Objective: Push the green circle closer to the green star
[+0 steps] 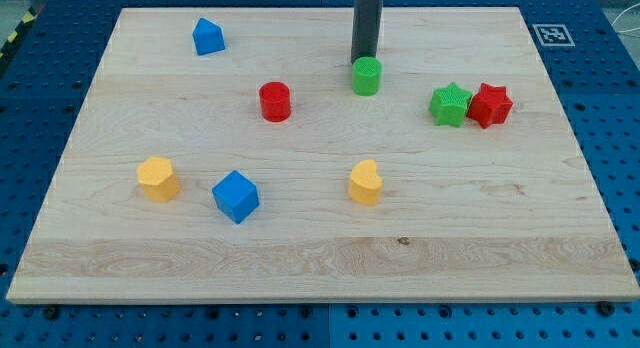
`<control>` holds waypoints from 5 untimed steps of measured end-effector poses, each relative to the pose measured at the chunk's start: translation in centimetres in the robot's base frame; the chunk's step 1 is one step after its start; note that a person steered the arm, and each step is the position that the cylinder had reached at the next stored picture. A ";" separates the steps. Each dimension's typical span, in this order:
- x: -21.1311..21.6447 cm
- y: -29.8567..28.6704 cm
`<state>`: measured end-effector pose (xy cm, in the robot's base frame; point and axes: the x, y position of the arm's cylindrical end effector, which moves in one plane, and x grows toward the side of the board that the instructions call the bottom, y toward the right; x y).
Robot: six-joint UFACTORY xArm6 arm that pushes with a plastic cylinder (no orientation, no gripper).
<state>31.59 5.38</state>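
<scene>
The small green plastic circle (367, 76), a short cylinder, was seen standing upright on the pale wooden bench (300, 258), near the view's top centre; being round, no facing direction could be told. The green plastic star (450, 105) was found to the view's right and slightly lower, touching the red plastic star (490, 105) beyond it. Nothing was seen between circle and green star. A red plastic cylinder (275, 101) was placed to the circle's left. The dark rod was held upright, my tip (365, 58) set just behind the circle's top edge, seemingly touching. No hand was fitted, so no state could be told.
</scene>
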 end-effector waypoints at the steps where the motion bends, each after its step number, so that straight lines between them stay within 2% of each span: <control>1: 2.5 -0.2; 3: 3.9 -0.9; 4: 4.7 -5.2; 5: 6.3 -6.9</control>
<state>37.88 -1.53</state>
